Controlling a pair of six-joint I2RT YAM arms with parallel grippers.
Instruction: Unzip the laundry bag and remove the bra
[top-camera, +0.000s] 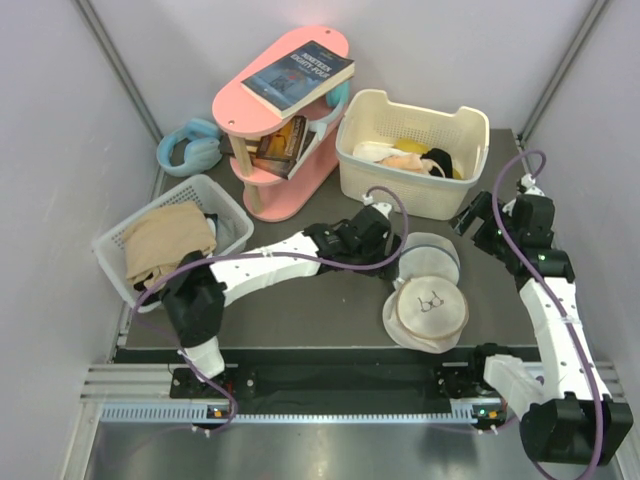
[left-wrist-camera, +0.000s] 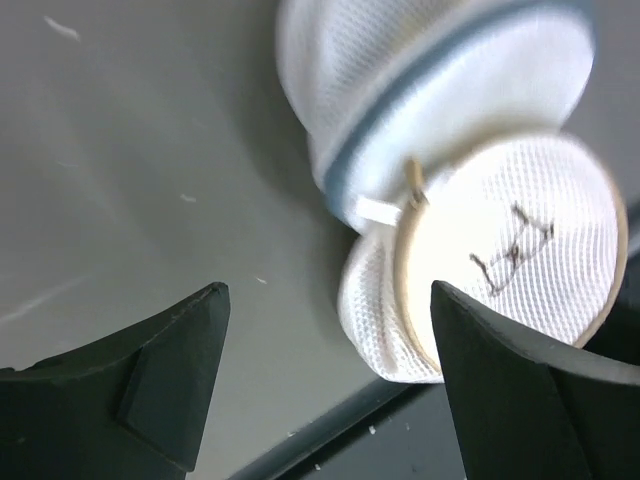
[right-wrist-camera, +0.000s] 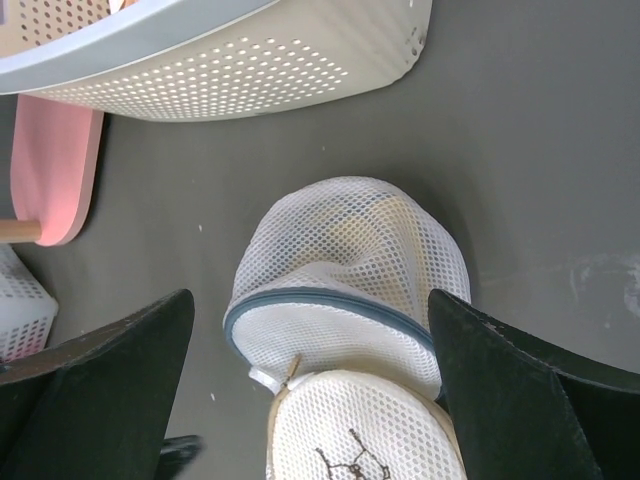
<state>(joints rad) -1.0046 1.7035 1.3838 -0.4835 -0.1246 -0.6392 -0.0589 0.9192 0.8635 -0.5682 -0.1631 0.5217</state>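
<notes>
Laundry bag (top-camera: 430, 305) lay on the dark table (top-camera: 300, 310), right of centre and close to the near edge, between the two arms. Its round cream face with the small black bra drawing was turned upward and ringed by a tan band. A second round white mesh bag (top-camera: 432, 257), trimmed in blue-grey, sat just behind it, and the two touched along their shared edge. The left wrist view showed a small tan pull (left-wrist-camera: 412, 185) and a white tab (left-wrist-camera: 380, 210) at that junction; I could not tell whether the zip was shut all the way round. Nothing of the contents could be made out through the mesh. Left gripper (top-camera: 388, 255) was stretched across the table to the left side of the white mesh bag. Its jaws were spread wide with bare table and part of the laundry bag showing between them, and whether a finger touched the mesh could not be told. Right gripper (top-camera: 478, 222) hung beyond the bags on the right, near the corner of the cream basket (top-camera: 400, 190). Its jaws were also spread wide and held nothing, and both bags showed below it in the wrist view. The cream basket held light, yellow and black clothes. A pink shelf (top-camera: 285, 130) with a book (top-camera: 298, 75) on top stood at far centre, with blue headphones (top-camera: 190, 148) beside it. A white basket (top-camera: 225, 195) at left held a beige garment (top-camera: 165, 240).
</notes>
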